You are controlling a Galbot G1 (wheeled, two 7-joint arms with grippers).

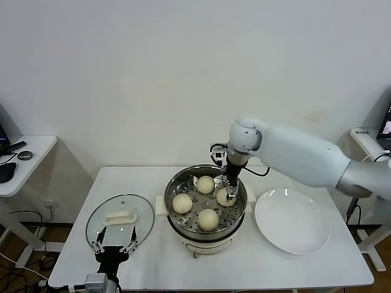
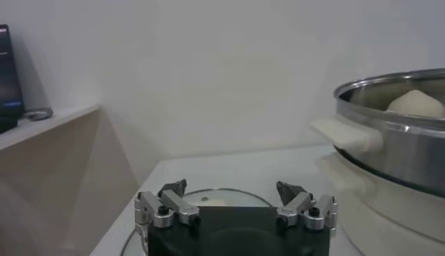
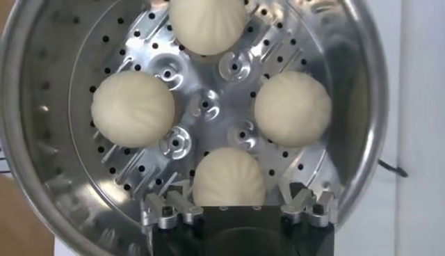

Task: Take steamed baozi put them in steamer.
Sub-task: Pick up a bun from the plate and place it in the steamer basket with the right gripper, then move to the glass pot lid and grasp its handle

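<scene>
Right gripper (image 3: 236, 209), jaws spread, straddles one baozi (image 3: 229, 177); plate (image 1: 293, 223) beside steamer (image 1: 183, 226).

Four round cream-white baozi (image 3: 132, 108) sit apart in a ring on the perforated tray of the shiny steel steamer (image 1: 178, 184), lid off.

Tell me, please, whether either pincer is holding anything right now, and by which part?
Nothing is held. The right pincer stands open around a baozi resting on the steamer tray; the left pincer waits open over the glass lid.
</scene>
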